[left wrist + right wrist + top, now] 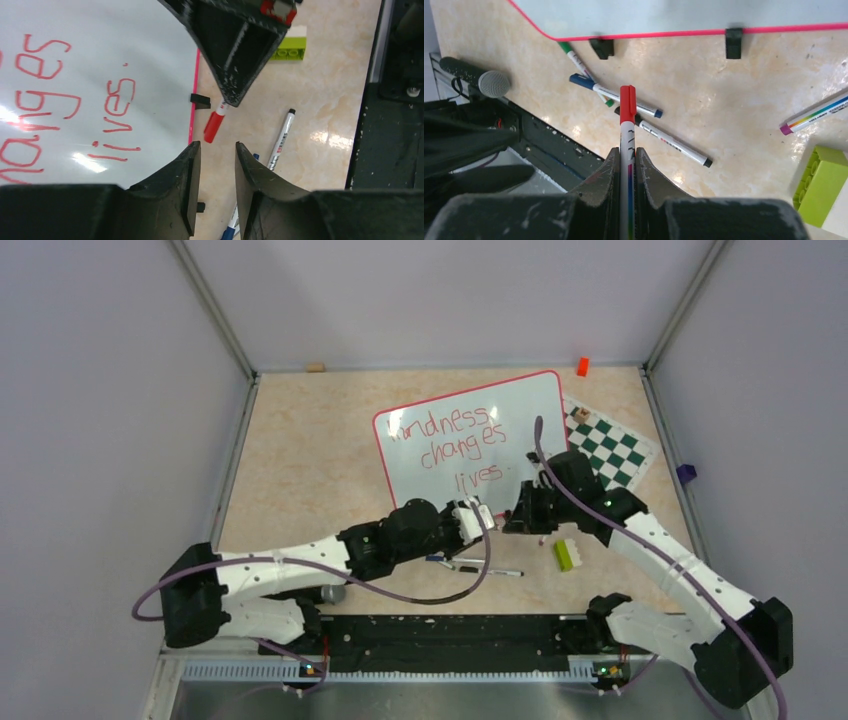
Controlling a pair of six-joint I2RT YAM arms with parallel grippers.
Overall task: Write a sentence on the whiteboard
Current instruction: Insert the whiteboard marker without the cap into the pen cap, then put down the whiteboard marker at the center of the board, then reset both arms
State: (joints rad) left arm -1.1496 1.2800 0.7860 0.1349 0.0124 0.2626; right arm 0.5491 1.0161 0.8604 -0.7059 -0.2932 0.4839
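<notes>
The whiteboard (530, 405) lies tilted on the table's far half, with a red-pink frame. The red sentence (455, 450) reads "kindness changes lives." in three lines; "lives." shows in the left wrist view (117, 107). My right gripper (627, 152) is shut on a red marker (627, 107) with its red cap on. It holds the marker just off the board's near edge (674, 34), above the table. My left gripper (217, 146) is open and empty, close beside the right gripper (522, 523), at the board's near edge.
Several loose markers lie on the table near the front: black-tipped (674, 145), blue (614, 95), green (579, 62), purple (814, 117). A green brick (565, 554) lies by the right arm. A chess mat (610, 445) lies right of the board. A microphone (479, 80) sits at the front rail.
</notes>
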